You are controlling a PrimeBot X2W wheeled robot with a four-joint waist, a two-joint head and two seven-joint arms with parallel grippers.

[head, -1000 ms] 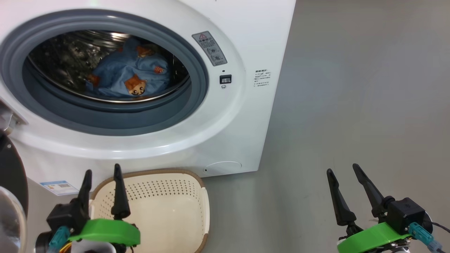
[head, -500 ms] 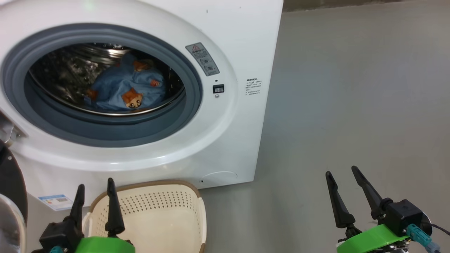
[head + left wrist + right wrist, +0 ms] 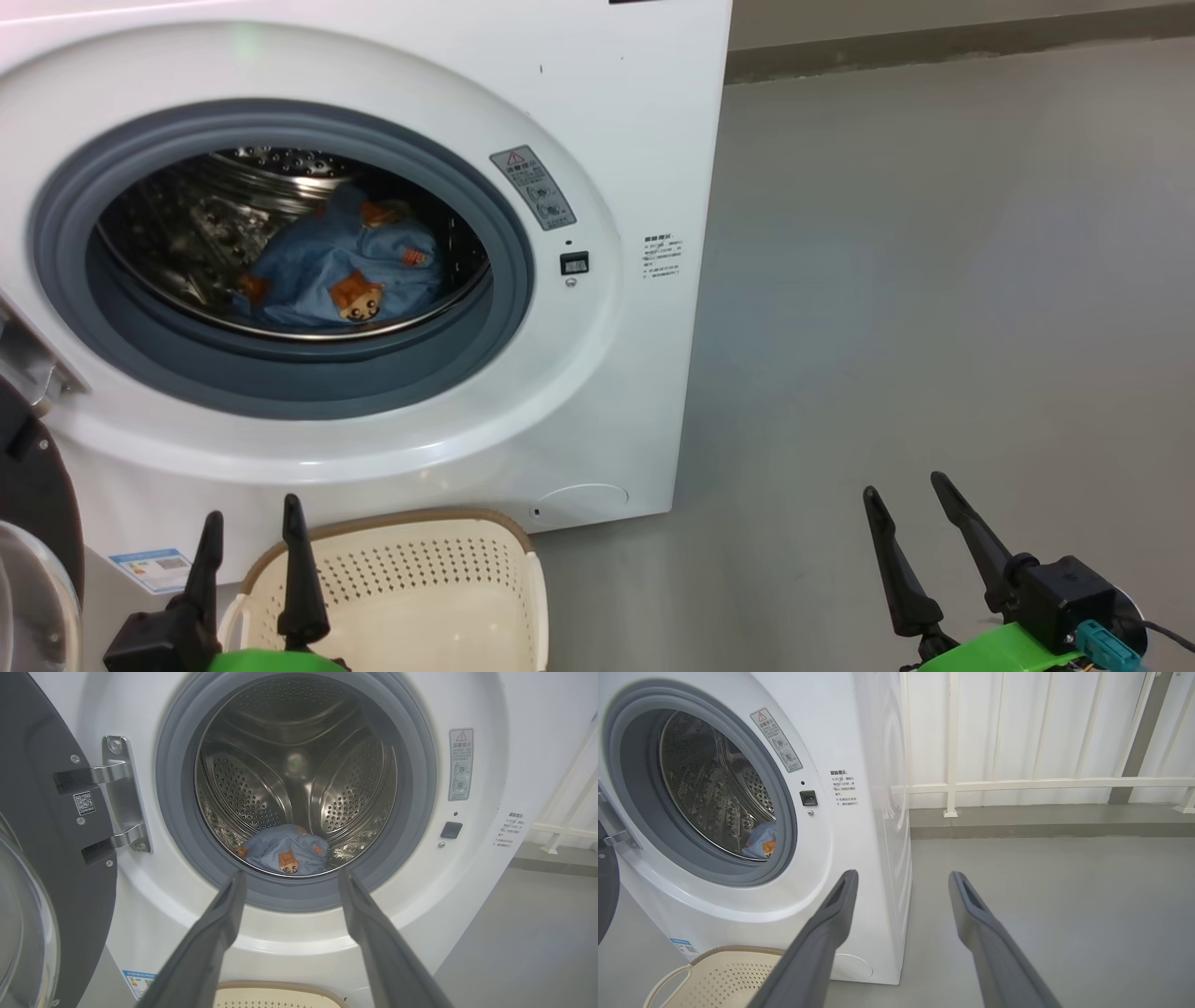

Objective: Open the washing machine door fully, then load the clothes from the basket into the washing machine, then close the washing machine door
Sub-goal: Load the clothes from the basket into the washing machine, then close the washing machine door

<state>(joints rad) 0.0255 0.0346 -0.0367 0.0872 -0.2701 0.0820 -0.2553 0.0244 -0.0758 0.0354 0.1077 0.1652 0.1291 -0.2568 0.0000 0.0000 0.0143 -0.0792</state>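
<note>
The clothes [image 3: 341, 271] lay in a blue heap with orange figures at the bottom of the steel drum [image 3: 355, 779], inside the washing machine [image 3: 616, 401]. The left wrist view looked straight into the drum and showed its perforated paddles above the heap. The right wrist view caught a sliver of the fabric past the grey gasket [image 3: 788, 830].

The washing machine door [image 3: 46, 868] stood swung open on the machine's left. The left wrist view showed its dark inner frame, a small code sticker [image 3: 84, 803] and the two-armed metal hinge [image 3: 122, 793]. The head view gave the door's edge and a curve of glass at the lower left.

The basket [image 3: 448, 597] sat on the floor [image 3: 934, 327] just in front of the machine, below the opening. Its perforated cream inside was seen best from the head.

In the head view the left tool [image 3: 253, 509] showed against the basket's left rim, fingers apart and holding nothing. The right tool [image 3: 904, 485] hung well to the right over the floor, likewise spread and gripping nothing. Beyond the machine's side, the right wrist view showed a white railing [image 3: 1017, 784].
</note>
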